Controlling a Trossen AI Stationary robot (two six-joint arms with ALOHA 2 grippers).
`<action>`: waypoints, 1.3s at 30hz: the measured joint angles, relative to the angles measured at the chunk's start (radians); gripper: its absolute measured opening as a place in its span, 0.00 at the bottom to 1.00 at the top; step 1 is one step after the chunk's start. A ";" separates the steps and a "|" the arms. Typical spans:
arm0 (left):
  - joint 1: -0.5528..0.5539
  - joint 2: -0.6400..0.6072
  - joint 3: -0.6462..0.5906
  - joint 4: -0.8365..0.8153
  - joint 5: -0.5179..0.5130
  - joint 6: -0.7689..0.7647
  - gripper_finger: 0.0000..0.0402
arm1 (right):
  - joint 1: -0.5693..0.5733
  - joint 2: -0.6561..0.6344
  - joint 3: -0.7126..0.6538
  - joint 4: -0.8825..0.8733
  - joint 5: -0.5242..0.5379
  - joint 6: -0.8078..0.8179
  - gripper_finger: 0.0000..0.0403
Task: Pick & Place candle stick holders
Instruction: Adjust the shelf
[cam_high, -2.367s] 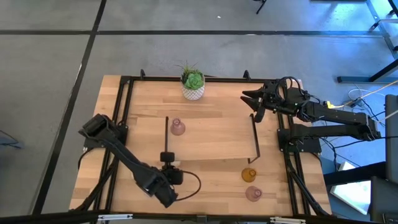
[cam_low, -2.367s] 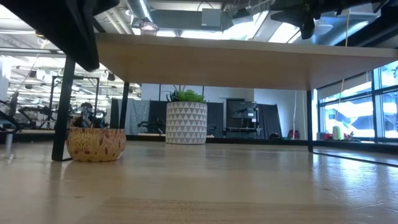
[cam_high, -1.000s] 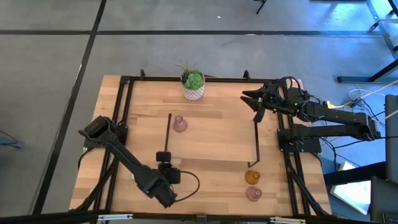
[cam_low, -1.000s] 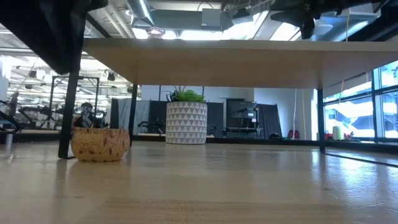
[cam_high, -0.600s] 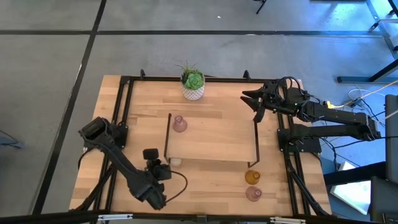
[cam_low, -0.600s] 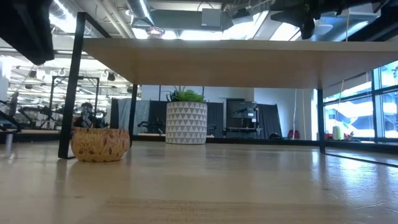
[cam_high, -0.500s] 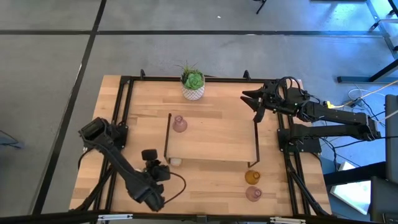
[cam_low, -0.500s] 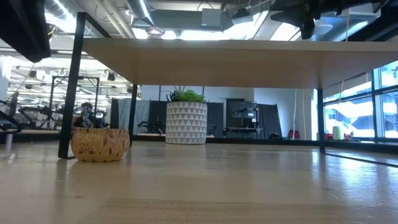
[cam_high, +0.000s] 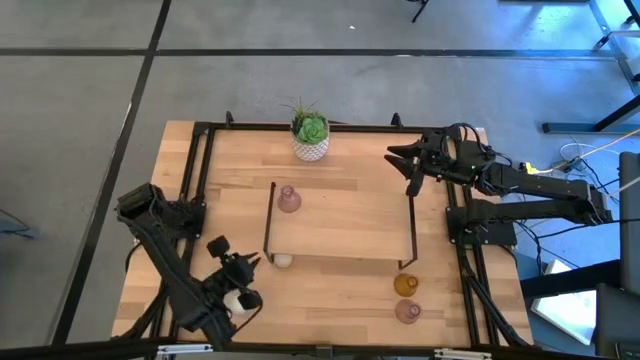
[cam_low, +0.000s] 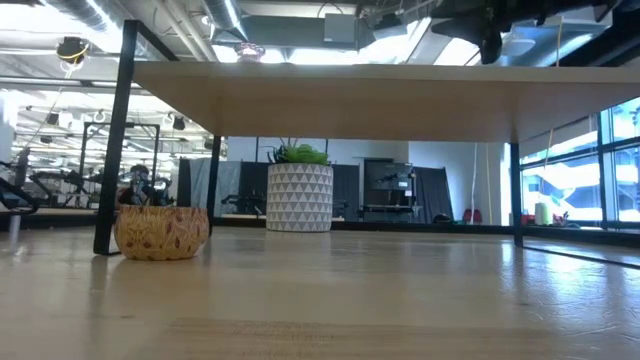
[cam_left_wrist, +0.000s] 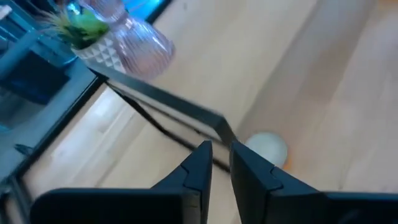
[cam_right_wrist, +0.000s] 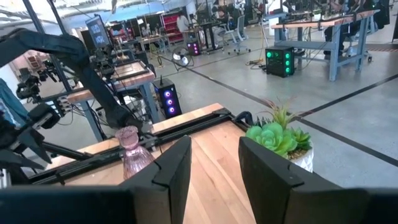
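Observation:
A low cream-white holder (cam_high: 283, 261) (cam_left_wrist: 267, 149) rests on its base on the table at the near left corner of a raised wooden shelf (cam_high: 340, 215). In the low view it shows beside the shelf's black leg (cam_low: 160, 232). One dusty-pink holder (cam_high: 288, 200) (cam_left_wrist: 134, 46) stands on the shelf's far left. An amber holder (cam_high: 403, 285) and a second pink one (cam_high: 406, 311) stand on the table at the near right. My left gripper (cam_high: 250, 262) (cam_left_wrist: 221, 155) hovers left of the cream holder, its fingers a narrow gap apart with nothing between. My right gripper (cam_high: 400, 160) (cam_right_wrist: 214, 146) waits open at the far right.
A white patterned pot with a green plant (cam_high: 311, 135) stands at the table's far edge. A black metal frame (cam_high: 200, 160) runs round the tabletop. The shelf's thin black legs (cam_high: 268, 215) stand close to the cream holder.
My left gripper has drawn back from the shelf's near left corner toward the table's near left, rising and rolling its wrist as it went. The cream holder has stayed where it was on the table beside the shelf leg.

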 joint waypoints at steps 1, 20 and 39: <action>0.004 -0.013 -0.001 0.000 -0.026 -0.031 0.12 | 0.000 0.001 0.000 0.001 0.000 0.000 0.34; -0.139 -0.766 -0.679 0.393 -0.221 -0.492 0.14 | 0.000 0.006 0.000 0.009 0.000 -0.004 0.34; -0.104 -1.014 -1.052 1.217 -0.326 0.063 0.21 | 0.000 0.058 0.000 0.069 0.001 -0.004 0.34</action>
